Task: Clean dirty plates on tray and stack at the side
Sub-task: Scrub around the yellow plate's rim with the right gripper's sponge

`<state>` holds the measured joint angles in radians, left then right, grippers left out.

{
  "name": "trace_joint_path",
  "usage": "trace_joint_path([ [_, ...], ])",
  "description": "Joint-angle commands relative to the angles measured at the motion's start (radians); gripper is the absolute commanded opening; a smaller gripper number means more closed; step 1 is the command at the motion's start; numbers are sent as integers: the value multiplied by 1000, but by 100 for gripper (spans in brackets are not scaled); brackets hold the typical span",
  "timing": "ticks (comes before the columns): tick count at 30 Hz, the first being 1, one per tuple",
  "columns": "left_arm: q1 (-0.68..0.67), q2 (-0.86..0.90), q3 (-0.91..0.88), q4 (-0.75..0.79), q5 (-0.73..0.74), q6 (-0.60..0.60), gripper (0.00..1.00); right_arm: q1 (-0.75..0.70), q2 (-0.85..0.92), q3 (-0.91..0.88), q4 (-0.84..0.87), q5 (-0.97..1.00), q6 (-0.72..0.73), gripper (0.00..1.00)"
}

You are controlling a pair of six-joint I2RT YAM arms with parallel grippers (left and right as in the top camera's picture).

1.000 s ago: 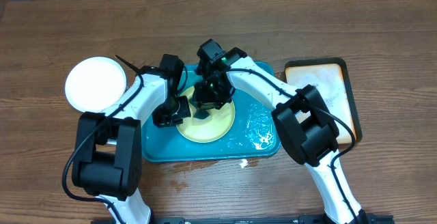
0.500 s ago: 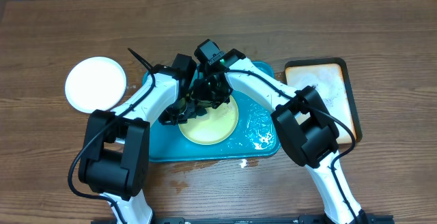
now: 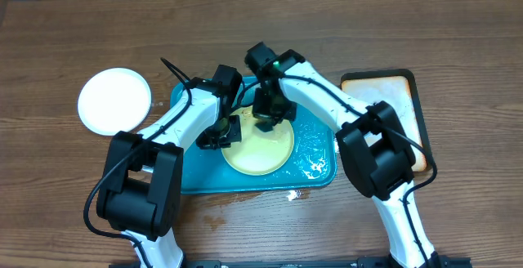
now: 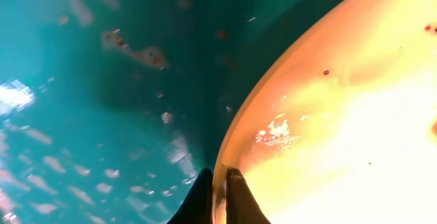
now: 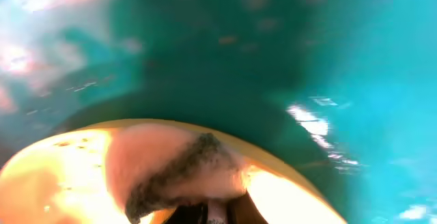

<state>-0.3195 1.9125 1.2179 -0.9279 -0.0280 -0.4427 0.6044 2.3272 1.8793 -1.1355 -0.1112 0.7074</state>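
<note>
Our left hand [image 4: 218, 183] is nearly closed, pinching the rim of the round pale yellow-green plate [image 3: 261, 147] at its 9 o'clock. That plate lies in the large wet teal-blue plastic tray [image 3: 317, 168]. Our right hand [image 3: 265, 123] sits at the plate's 12 o'clock over a pinkish dark-stained pad [image 5: 181, 166]; it is closed. A round white plate [image 3: 114, 100] rests on the brown wooden surface [image 3: 73, 31] at the tray's 9 o'clock

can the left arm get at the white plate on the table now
Probably not yet: the left end effector is pinching the rim of the yellow plate on the tray. The white plate lies uncovered on the table.
</note>
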Motion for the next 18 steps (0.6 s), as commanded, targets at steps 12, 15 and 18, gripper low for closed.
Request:
trace_joint_path([
  [12, 51, 64, -37, -8, -53, -29, 4, -72, 39, -22, -149, 347, 11, 4],
  [15, 57, 64, -37, -6, -50, -29, 4, -77, 39, -21, -175, 361, 11, 4],
  [18, 58, 64, -37, -5, -53, -30, 4, -78, 39, -19, -191, 375, 11, 4],
])
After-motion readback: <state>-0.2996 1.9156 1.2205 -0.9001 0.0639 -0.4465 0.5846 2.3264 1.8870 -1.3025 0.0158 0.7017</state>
